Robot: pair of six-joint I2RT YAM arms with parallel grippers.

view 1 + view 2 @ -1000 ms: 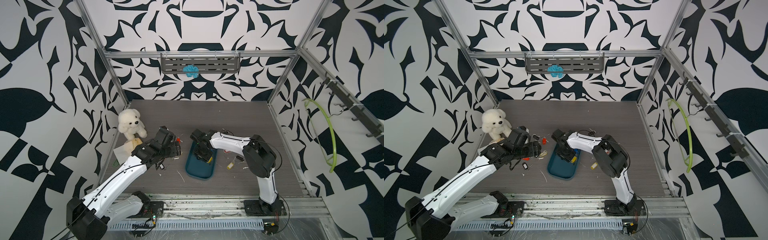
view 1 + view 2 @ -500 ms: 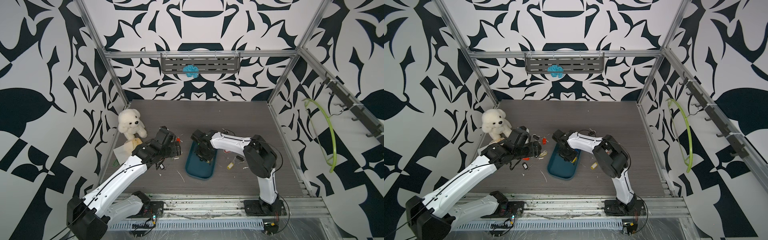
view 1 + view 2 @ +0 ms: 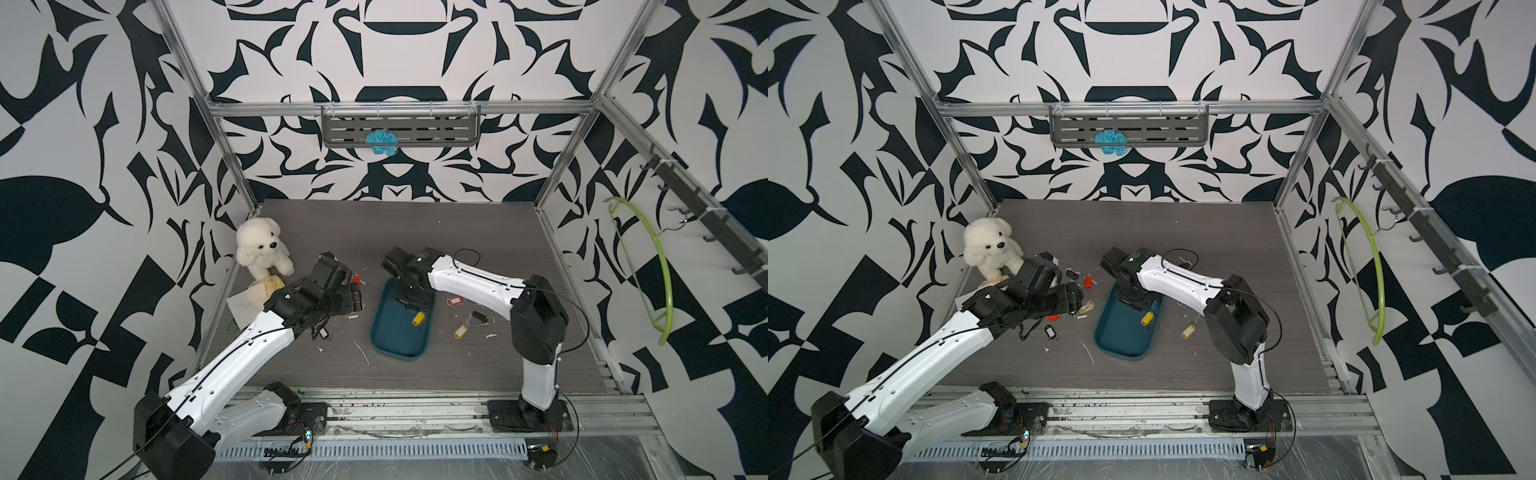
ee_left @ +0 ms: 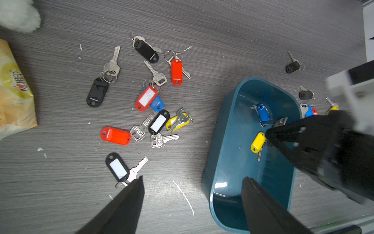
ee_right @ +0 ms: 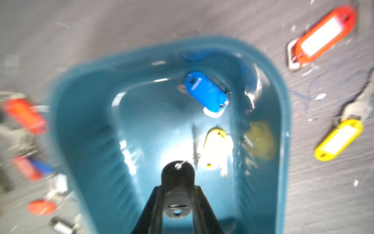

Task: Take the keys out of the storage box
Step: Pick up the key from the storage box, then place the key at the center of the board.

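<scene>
As right gripper (image 5: 177,189) pinches tag (image 5: 178,177), labels (image 4: 118,168) — blank

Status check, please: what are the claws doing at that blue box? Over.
Right claw shut on black-tagged key over storage box. Left claw open, empty. Blue-tagged key, yellow-tagged key in box.

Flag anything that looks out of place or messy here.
White shreds litter the table around the storage box, unrelated to the keys laid out beside it. A crumpled yellowish packet lies near the plush bear.
</scene>
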